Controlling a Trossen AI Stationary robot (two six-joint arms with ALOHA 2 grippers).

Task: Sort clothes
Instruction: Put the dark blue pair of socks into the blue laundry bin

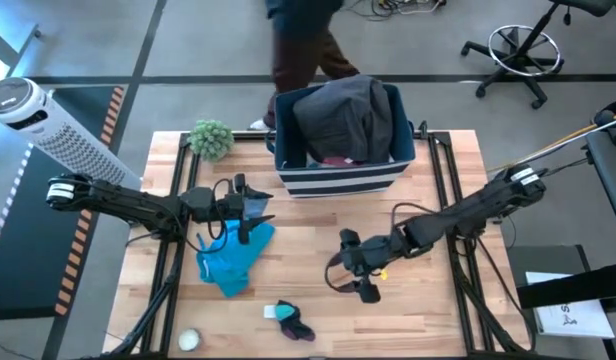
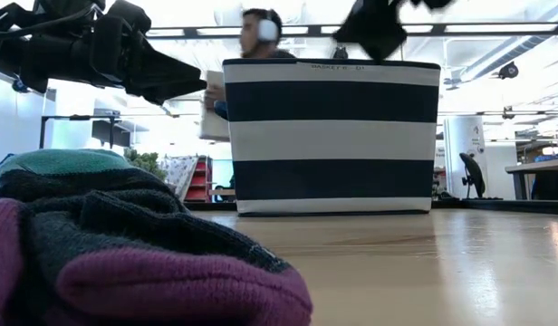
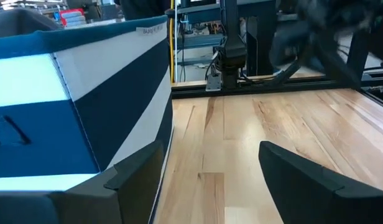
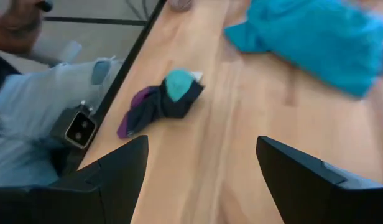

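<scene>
Left gripper (image 1: 256, 212) is over the left half of the table (image 1: 428, 170), just above the top edge of the blue shirt (image 1: 233, 262), and its fingers (image 3: 132, 180) stand wide apart with nothing between them. From its wrist you see bare wood, the striped wall of the bin (image 3: 86, 106) close alongside, the other arm and the room behind.

Over to the right gripper (image 1: 360, 272), well above the middle of the table, jaws spread wide as well, holding nothing. Past its fingers (image 4: 117, 171) lies the small rolled bundle (image 4: 160, 99), dark with a teal patch and purple ends, and beyond that the blue shirt (image 4: 316, 37) spread in a crumpled heap.

From overhead, that bundle (image 1: 290, 319) sits near the front edge, between the two arms and apart from both. A small pale round piece (image 1: 189, 340) rests at the front left corner (too small to tell what it is).

The bin (image 1: 338, 172) stands at the back centre, with dark grey clothes (image 1: 343, 115) heaped up over its rim and a bit of maroon (image 1: 338, 160) showing underneath. The green plant (image 1: 210, 138) is just left of it.

Down at table level, the bundle (image 2: 125, 244) fills the foreground, the bin (image 2: 331, 136) stands behind it, and a person (image 2: 261, 32) shows blurred beyond the table.
</scene>
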